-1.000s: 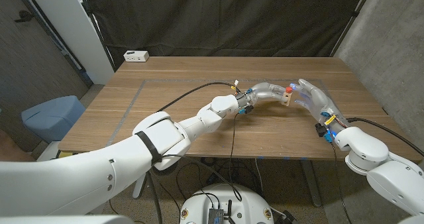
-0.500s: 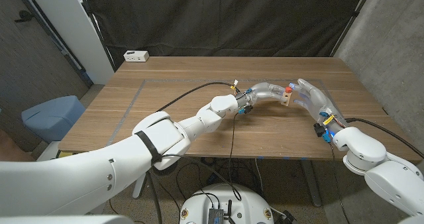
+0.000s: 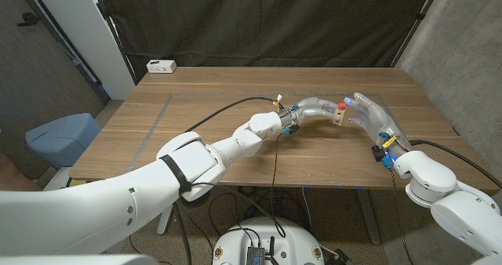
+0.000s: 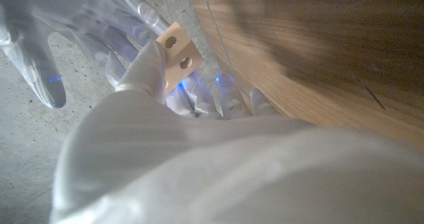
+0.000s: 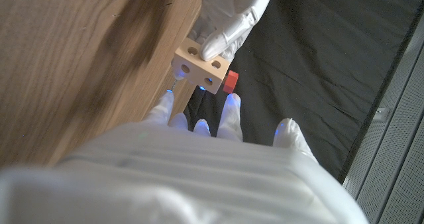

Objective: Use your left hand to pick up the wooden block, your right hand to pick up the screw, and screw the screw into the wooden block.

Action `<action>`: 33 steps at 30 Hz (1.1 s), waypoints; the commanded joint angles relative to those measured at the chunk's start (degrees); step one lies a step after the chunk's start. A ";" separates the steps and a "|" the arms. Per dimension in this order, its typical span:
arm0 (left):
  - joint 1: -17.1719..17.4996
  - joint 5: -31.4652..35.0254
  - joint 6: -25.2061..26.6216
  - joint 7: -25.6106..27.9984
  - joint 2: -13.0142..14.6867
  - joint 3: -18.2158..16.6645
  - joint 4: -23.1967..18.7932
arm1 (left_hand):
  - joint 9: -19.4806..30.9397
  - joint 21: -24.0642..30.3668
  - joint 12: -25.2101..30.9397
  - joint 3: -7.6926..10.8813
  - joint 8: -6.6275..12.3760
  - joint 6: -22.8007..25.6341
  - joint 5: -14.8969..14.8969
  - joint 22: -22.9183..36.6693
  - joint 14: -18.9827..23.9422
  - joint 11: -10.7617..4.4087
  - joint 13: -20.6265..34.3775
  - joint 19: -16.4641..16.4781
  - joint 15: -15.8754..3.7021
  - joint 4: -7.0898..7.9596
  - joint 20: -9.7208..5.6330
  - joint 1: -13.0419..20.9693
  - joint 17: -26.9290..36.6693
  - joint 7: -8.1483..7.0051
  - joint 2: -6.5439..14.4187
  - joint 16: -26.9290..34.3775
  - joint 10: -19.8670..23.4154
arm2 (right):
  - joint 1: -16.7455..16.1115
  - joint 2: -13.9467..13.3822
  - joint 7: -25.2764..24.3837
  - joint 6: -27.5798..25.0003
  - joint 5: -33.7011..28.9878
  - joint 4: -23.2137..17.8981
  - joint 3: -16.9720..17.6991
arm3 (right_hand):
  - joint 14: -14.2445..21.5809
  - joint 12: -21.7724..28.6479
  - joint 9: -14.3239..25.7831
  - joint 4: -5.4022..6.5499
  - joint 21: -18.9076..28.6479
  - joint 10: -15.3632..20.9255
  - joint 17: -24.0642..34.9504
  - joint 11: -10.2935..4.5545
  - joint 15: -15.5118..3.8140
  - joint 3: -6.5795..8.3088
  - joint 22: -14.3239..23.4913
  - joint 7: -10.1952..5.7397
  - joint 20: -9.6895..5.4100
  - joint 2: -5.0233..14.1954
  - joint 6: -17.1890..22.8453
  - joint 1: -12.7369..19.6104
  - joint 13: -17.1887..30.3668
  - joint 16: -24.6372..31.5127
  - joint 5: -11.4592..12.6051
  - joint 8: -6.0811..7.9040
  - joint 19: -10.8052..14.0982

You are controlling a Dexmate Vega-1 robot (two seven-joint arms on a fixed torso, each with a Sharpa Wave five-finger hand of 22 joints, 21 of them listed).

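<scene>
My left hand [image 3: 316, 108] holds the small wooden block [image 3: 338, 117] well above the table's right part. The block [image 4: 177, 54] shows two holes on one face, and the fingers [image 4: 147, 70] pinch it from the side. A red screw [image 3: 343, 105] sticks out of the block's top; its red head [image 5: 230, 81] sits against the block [image 5: 200, 65]. My right hand [image 3: 369, 113] stands right beside the block with its fingers spread. Its fingertips [image 5: 229, 107] lie close under the screw head and the thumb is well apart. I see no grip on the screw.
The wooden table [image 3: 204, 116] stretches wide to the left of the hands. A white box [image 3: 161, 66] sits at its far left corner. A black cable [image 3: 227, 108] runs along my left arm. The table's right edge [image 3: 439, 112] lies close to my right hand.
</scene>
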 commanded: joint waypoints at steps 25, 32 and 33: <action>-0.12 0.09 0.47 0.25 -0.12 0.03 0.11 | 0.32 0.33 1.84 3.87 0.50 4.15 0.34 0.26 0.37 -0.11 0.35 0.12 -3.21 4.09 0.46 -4.29 0.45 1.65 4.90 0.32 0.16 | 0.29 -0.33 0.07 0.03 1.30 1.17 -0.46 | -0.58 -0.13 0.09 0.09 0.18 -0.93 0.13 0.04 -0.20 -0.14 0.10 0.51 0.65 -0.26 -0.09 -0.34 0.16 0.23 0.17 0.57 -0.36; -0.22 -0.04 0.86 0.25 -0.23 0.02 0.27 | 0.32 0.34 1.87 3.96 0.46 4.05 0.36 0.26 0.43 -0.16 0.37 0.15 -3.30 4.08 0.38 -4.29 0.37 1.61 4.87 0.26 0.19 | 0.23 -0.41 -0.17 0.01 1.22 0.96 -0.47 | -0.57 0.00 0.10 0.08 0.22 -0.67 0.11 -0.16 -0.22 -0.13 0.10 1.04 0.60 -0.22 0.88 -0.32 0.16 0.26 0.19 0.92 -0.32; -0.23 -0.06 0.93 0.25 -0.26 0.03 0.30 | 0.32 0.34 1.89 3.97 0.46 4.06 0.37 0.26 0.45 -0.17 0.38 0.14 -3.35 4.06 0.36 -4.29 0.35 1.61 4.82 0.25 0.22 | 0.18 -0.46 -0.16 -0.03 1.22 0.91 -0.43 | -0.54 0.04 0.10 0.08 0.22 -0.57 0.11 -0.28 -0.21 -0.13 0.10 1.12 0.56 -0.22 1.06 -0.32 0.16 0.27 0.19 0.98 -0.33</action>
